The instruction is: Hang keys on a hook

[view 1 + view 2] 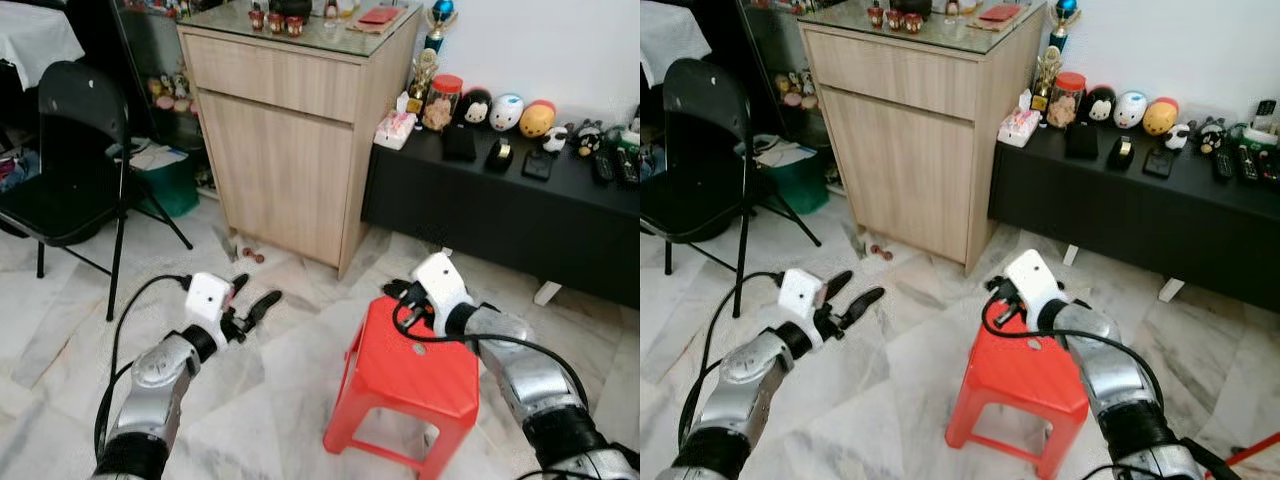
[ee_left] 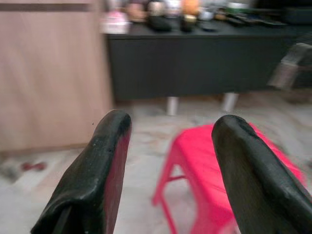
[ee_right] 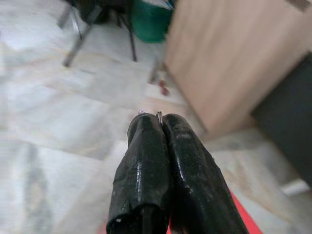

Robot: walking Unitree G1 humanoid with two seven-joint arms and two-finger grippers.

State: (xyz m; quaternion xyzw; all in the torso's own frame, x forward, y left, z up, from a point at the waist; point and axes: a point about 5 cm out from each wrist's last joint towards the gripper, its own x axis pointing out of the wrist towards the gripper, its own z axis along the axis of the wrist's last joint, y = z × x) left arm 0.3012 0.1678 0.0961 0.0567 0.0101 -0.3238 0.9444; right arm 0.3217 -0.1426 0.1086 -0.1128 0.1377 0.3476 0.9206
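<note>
My right gripper (image 3: 160, 117), above the stool (image 1: 420, 375), has jaws pressed together pinching a thin key ring (image 3: 159, 114); left gripper (image 1: 255, 300) spread, empty. Hanging remains; I see no hook.

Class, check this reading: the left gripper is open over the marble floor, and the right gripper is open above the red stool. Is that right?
One thing is wrong. The right gripper is shut, not open: the right wrist view shows its fingers pressed together, a bit of thin wire at the tips. The left gripper is open over the floor, and the right one is above the red stool.
</note>
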